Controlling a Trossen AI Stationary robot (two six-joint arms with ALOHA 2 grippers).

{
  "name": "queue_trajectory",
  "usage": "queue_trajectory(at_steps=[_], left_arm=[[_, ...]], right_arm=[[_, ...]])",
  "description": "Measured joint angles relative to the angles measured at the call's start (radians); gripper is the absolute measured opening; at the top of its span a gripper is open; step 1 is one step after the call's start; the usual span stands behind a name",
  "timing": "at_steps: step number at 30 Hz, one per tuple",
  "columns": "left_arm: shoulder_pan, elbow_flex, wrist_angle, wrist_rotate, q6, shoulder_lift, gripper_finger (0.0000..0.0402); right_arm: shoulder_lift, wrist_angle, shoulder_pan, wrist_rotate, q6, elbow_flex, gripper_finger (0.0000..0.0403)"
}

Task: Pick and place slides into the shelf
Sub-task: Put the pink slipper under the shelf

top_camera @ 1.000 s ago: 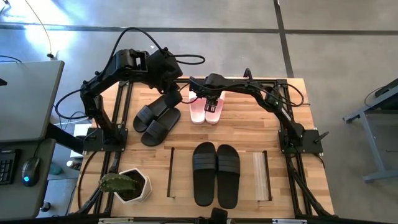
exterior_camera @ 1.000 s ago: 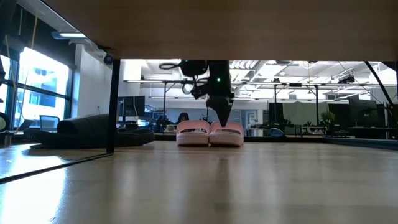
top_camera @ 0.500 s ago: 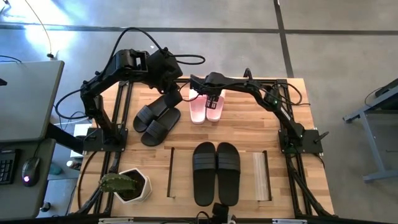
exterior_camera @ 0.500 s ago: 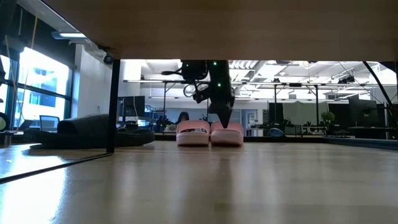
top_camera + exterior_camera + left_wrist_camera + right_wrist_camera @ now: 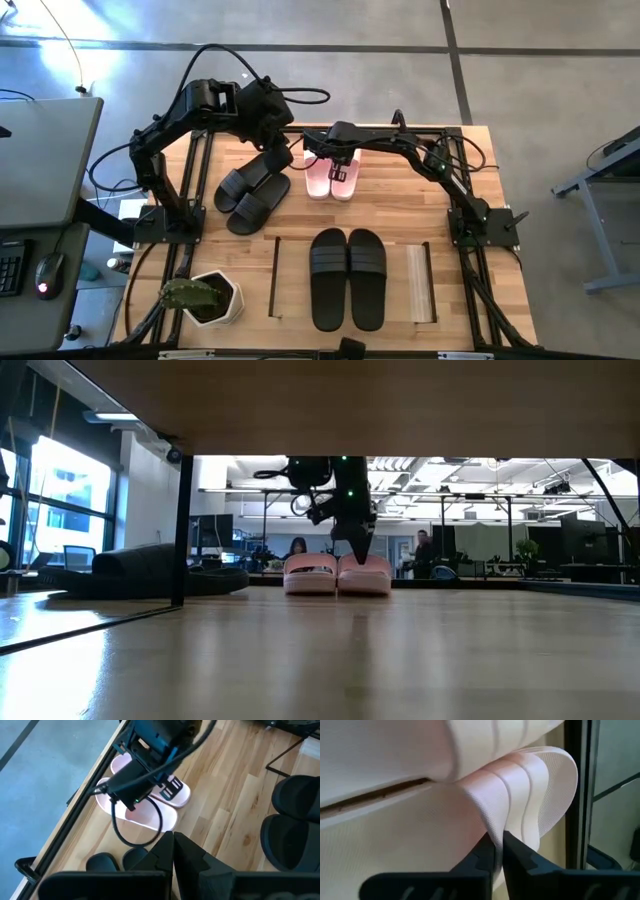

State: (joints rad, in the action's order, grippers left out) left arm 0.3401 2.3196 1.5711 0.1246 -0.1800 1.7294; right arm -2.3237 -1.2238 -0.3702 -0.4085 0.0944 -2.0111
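Where your right gripper point(image 5: 498, 851) pinches, its two dark fingers have closed tight on the edge of a pink sandal's wide strap point(image 5: 510, 805), a ribbed, finely textured band with raised ridges running across it. You can see the same grip from above: the right gripper point(image 5: 341, 168) sits over the pink-and-white pair point(image 5: 329, 178) at the far middle of the table point(image 5: 400, 210), on the right-hand sandal of that pair. From table height the two pink sandals point(image 5: 337, 575) stand side by side, soles flat on the wood.

Your left gripper point(image 5: 172, 851) is shut with nothing between its fingers, and it hangs above the far left of the table, just over one black pair point(image 5: 251, 190) that lies at a slant.

Count the slides and you get three pairs: one pink-and-white, two all black. The second black pair point(image 5: 348, 277) has ribbed straps and lies straight in the near middle, on top of the shelf. The shelf point(image 5: 320, 405) is light wood, and its flat panel spans the top of the low view.

You also have a white hexagonal pot point(image 5: 234, 307) with a green plant at the near left corner. No writing or brand on any of these can be read. The table is pale butcher-block wood with dark rails along its sides.
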Motion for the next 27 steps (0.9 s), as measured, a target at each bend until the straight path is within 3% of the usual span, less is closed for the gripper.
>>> queue_trajectory(at_steps=[9, 18, 23, 27], left_arm=[[0.000, 0.000, 0.000, -0.004, 0.000, 0.000, 0.0000], [0.018, 0.000, 0.000, -0.031, -0.001, 0.000, 0.0001], [0.111, 0.000, -0.002, -0.206, -0.004, 0.005, 0.0000], [0.232, -0.001, -0.036, -0.462, 0.016, 0.008, 0.0001]], right_arm=[[0.075, -0.075, 0.035, 0.005, -0.056, 0.000, 0.0002], [0.269, -0.184, 0.059, -0.005, -0.115, 0.001, 0.0001], [0.423, -0.227, 0.106, -0.021, -0.131, 0.000, 0.0000], [0.543, -0.250, 0.170, -0.065, -0.116, 0.000, 0.0000]])
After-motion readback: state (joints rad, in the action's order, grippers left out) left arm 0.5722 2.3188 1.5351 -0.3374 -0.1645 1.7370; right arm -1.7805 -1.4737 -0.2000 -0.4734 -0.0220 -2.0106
